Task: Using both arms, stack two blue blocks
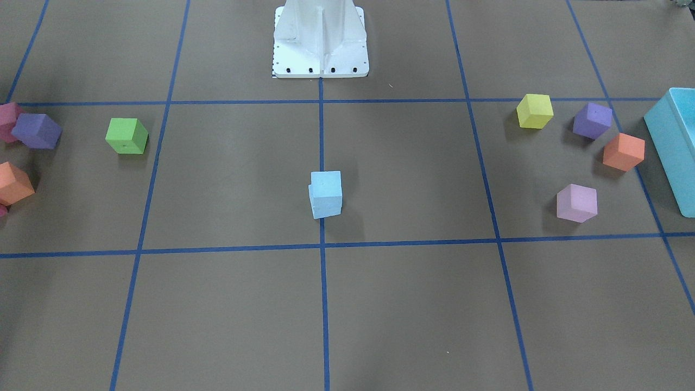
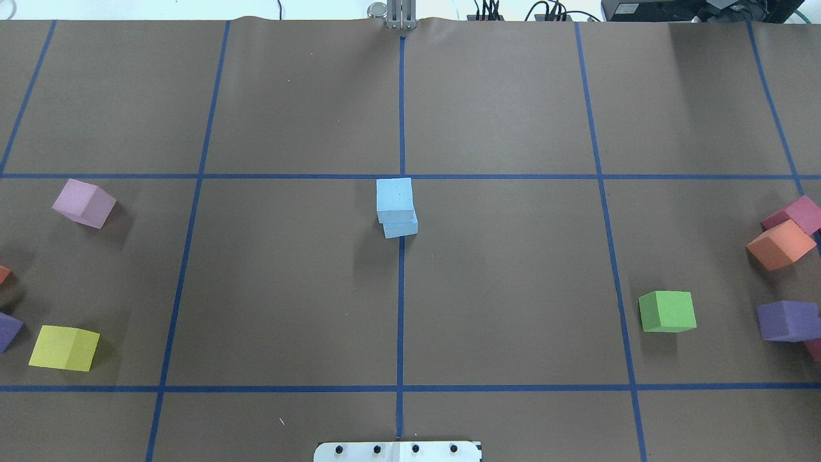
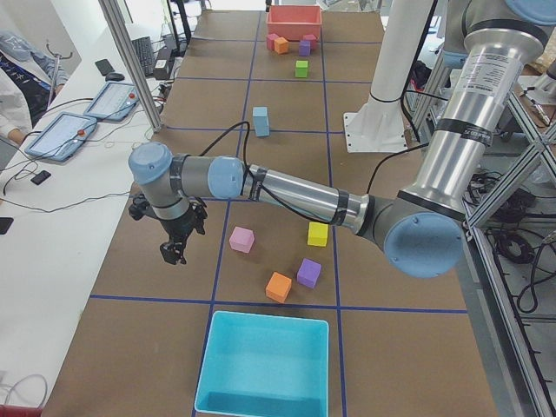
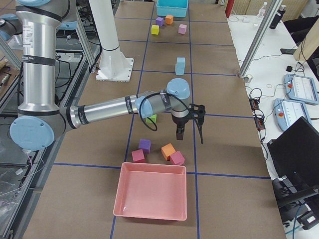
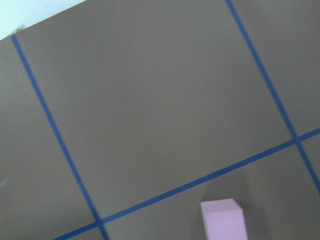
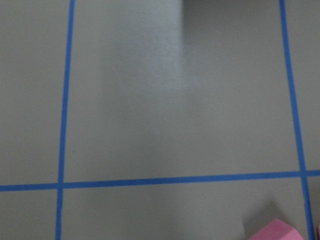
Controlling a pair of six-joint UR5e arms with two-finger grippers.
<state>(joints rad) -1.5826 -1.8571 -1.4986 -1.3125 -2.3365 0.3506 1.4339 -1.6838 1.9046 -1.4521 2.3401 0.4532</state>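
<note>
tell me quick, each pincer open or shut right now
Left black two-finger pincer: open.
Right black two-finger pincer: open.

The front-facing camera looks steeply down from across the brown paper-covered table [image 1: 407, 174], with the white metal base pedestal [image 1: 320, 43] at 12 o'clock. The overhead camera faces it, pedestal at 6 o'clock. Both share the two stacked pale sky-blue foam cubes [image 1: 326, 194] at centre. Each side camera looks down the table's length from one end, with the turquoise plastic bin [image 3: 265, 365] or the pink plastic bin [image 4: 149, 191] nearest at 6 o'clock. Both wrist cameras face down, high over the table.
</note>
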